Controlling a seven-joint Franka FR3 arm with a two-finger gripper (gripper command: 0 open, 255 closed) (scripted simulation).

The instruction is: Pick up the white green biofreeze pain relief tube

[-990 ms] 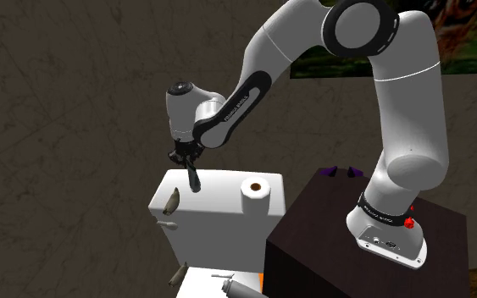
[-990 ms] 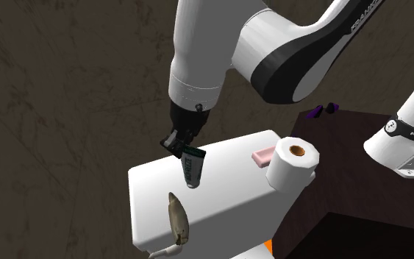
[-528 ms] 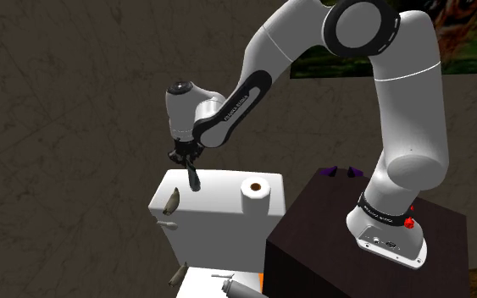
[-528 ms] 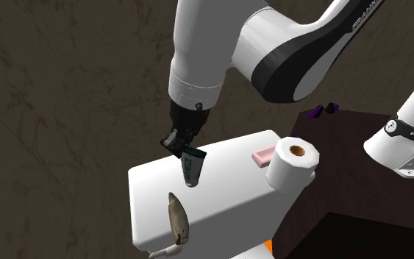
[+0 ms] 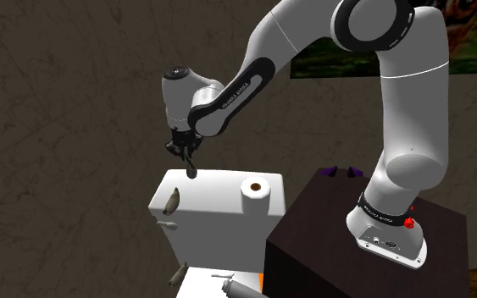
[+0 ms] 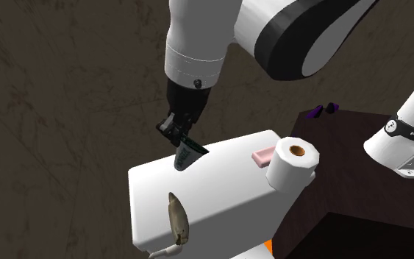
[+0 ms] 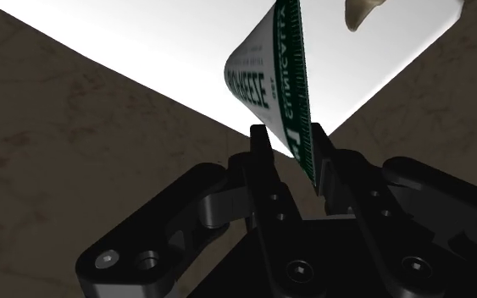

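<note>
Where it hung over the tank [image 6: 227,184], tube [image 7: 266,76]: white, green-edged.
Print: "FREEZE".
Gripper [image 7: 289,140]: pinched tube's end.

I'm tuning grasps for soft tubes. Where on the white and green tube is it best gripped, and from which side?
Grip the flat crimped tail, coming from above. The pincer is shut across that thin green end of the tube, so its pads meet two flat faces and the rounder body hangs below, over the white tank. The fatter middle would likely squash.
</note>
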